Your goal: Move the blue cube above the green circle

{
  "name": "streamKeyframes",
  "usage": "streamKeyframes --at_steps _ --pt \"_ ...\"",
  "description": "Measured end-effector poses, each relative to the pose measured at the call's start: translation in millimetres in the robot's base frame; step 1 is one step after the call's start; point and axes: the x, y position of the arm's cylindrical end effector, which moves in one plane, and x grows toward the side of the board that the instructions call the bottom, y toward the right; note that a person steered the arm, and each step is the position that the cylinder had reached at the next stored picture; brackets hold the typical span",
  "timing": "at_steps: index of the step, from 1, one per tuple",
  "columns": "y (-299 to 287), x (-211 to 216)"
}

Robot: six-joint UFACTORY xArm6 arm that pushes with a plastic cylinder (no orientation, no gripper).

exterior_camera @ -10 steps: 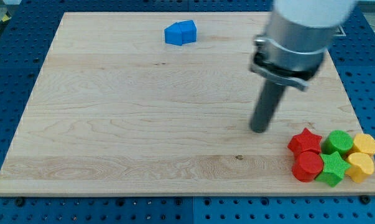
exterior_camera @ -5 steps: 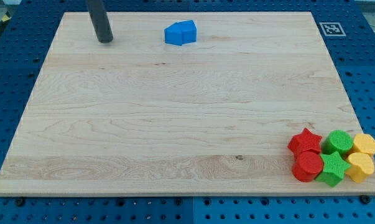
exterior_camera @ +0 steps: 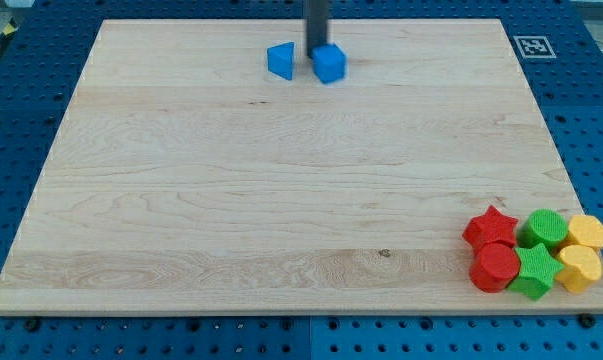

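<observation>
While standing between two blue blocks, my tip (exterior_camera: 316, 70) touches blue cube (exterior_camera: 329, 62) at its right; no jaws to judge. Green circle (exterior_camera: 546, 229) far toward view's bottom right.

The blue cube (exterior_camera: 329, 63) sat near the top of the frame, a little right of centre, on the light wooden board. It stood flat on the board, one corner turned toward the view's bottom, its top face paler than its sides. The green circle (exterior_camera: 546, 228) lay far off in the lower right corner of the frame, a round green block resting flat, packed among other coloured blocks.
</observation>
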Motion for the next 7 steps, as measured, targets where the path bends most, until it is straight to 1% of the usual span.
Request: streamKeyframes --at_steps 1,2,3,4,5,6,7 --pt "44 62" --pt "39 68" --pt "5 62" --pt "7 90" --pt "67 115" --pt "132 128" --pt "142 134"
